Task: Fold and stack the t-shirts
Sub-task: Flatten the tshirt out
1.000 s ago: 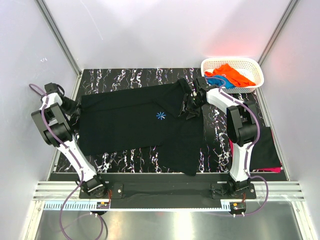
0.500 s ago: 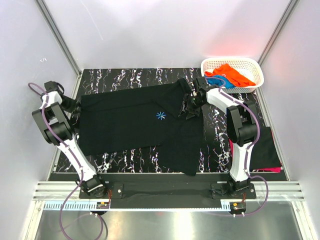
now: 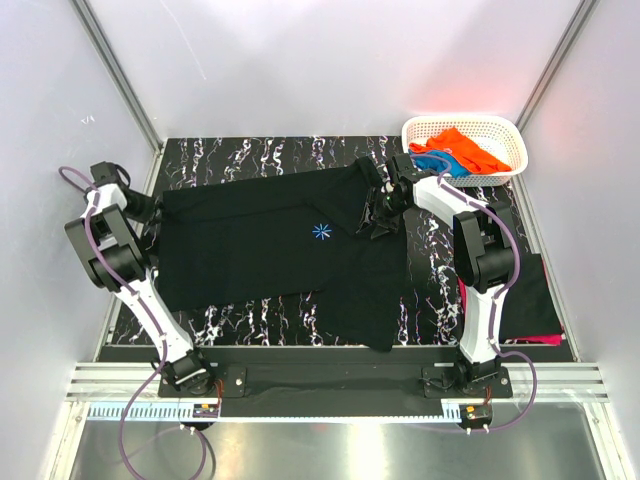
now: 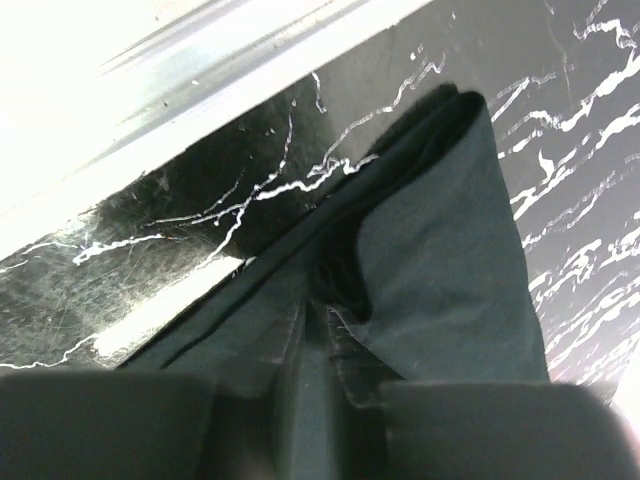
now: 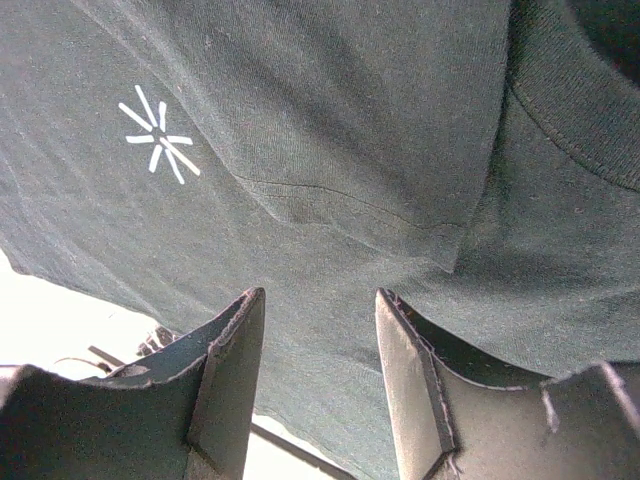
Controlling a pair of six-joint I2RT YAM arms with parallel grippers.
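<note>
Black white-veined marble tabletop [image 3: 250, 150] | one large black cloth t-shirt [image 3: 250, 255] spread at frame centre, one blue starburst mark [image 3: 322, 232] | left gripper [image 4: 300, 420]: cloth between jaws, grip cannot be told | right gripper [image 5: 320, 330]: jaws apart above shirt

I saw a white lattice basket [image 3: 466, 119] at the far right corner of the table [image 3: 250, 150], which was black with white veining.

reaches out to far-left side w/ l arm [image 3: 110, 250], elbow bent; holds l gripper [image 3: 148, 213] low there, fingers [image 4: 110, 420] nearly together, grip unclear; stretches r arm [image 3: 480, 250] fwd & inward, wrist tipped down, r gripper [image 5: 318, 300] w/ jaws well apart
</note>
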